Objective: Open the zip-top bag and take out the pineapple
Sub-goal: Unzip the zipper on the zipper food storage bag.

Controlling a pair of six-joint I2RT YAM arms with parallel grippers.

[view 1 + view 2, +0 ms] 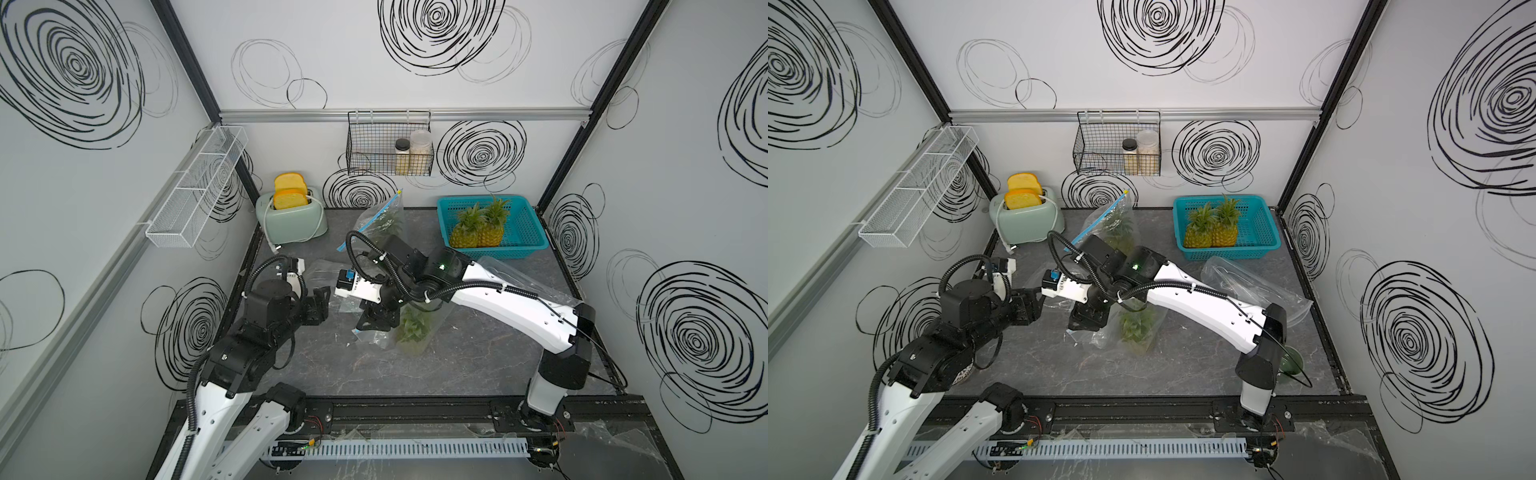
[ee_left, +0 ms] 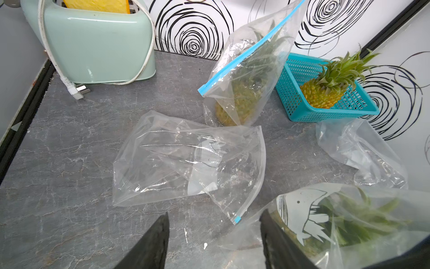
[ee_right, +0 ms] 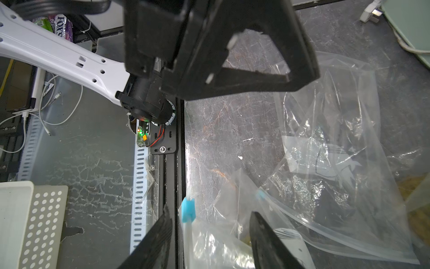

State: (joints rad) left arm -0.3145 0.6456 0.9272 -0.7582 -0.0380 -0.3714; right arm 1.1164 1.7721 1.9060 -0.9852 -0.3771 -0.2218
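Zip-top bag holding pineapple, surface centre. Right gripper parted astride its zip end; left gripper spread, empty.

pineapple partly hidden beneath right arm, fruit body blurred through plastic

Lab cell staged as kitchen, scribble-printed panel walls, toaster, hanging wire basket

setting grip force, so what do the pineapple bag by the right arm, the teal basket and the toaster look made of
Bag: thin clear plastic film, glossy, crinkled; the pineapple shows through. Teal basket: rigid moulded plastic, dull sheen, regular lattice walls. Toaster: smooth mint-green shell with soft highlights, plastic or painted metal, cannot tell which.
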